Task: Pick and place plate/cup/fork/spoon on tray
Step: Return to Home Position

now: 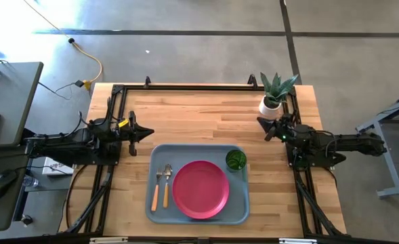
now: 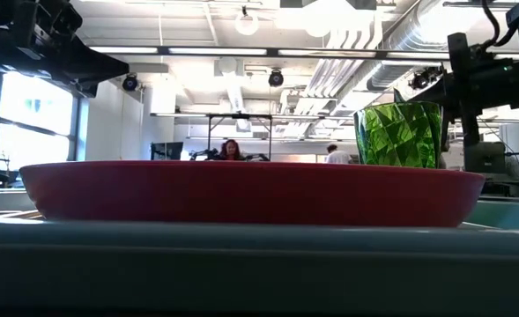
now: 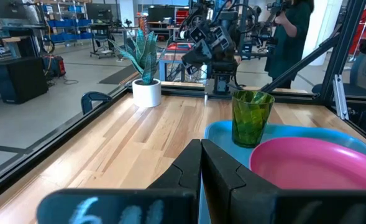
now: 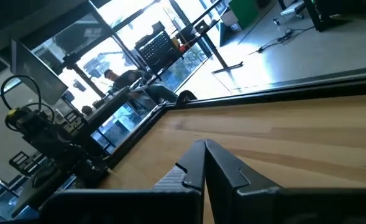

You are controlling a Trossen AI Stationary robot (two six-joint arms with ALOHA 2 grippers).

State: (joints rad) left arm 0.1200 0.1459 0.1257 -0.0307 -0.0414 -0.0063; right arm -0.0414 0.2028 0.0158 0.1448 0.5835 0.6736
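Observation:
The grey-blue tray (image 1: 158, 152) lies near the table's front edge. On it rest the pink-red plate (image 1: 200, 189), the green cup (image 1: 236, 160) at its far right corner, and the fork (image 1: 166, 184) and spoon (image 1: 156, 186) side by side at its left. In the left wrist view the cup (image 3: 251, 117) stands beside the plate (image 3: 319, 163). My left gripper (image 1: 147, 133) is shut and held level above the table's left side, touching nothing. My right gripper (image 1: 261, 123) is shut and held above the right side, also touching nothing; its shut fingers (image 4: 205, 163) show in the right wrist view.
A white pot with a green plant (image 1: 272, 102) stands at the far right, close beside my right gripper. Black frame rails (image 1: 185, 87) run along the table's far and side edges. Bare wood (image 1: 199, 118) lies between the tray and the far rail. People show in the room behind.

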